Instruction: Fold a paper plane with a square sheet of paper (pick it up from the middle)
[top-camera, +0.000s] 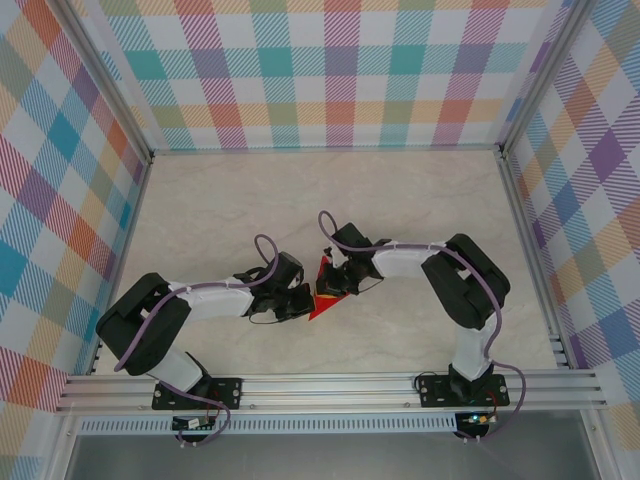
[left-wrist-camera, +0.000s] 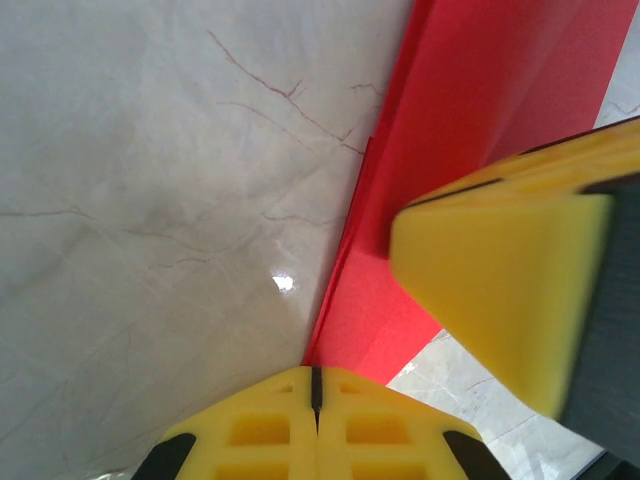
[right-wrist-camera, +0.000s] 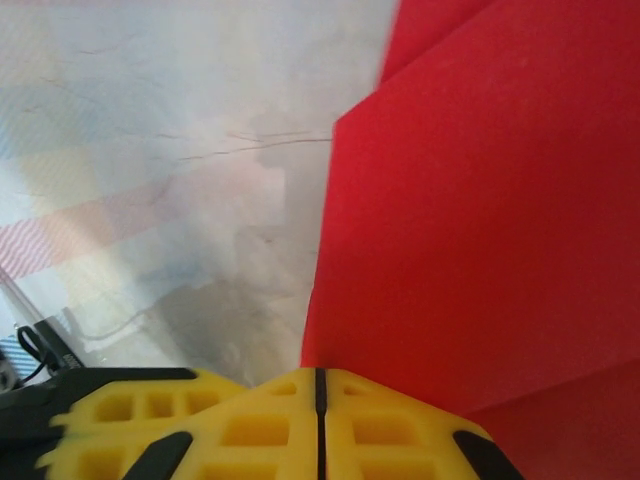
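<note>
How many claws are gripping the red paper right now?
2. The left claw is shut on the red paper from its left side. The right claw is shut on it from the opposite side.

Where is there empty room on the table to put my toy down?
Free: the bare table between the back wall and the arms, including both far corners. Crowded: the near middle, where the left gripper and right gripper meet at the red paper.
</note>
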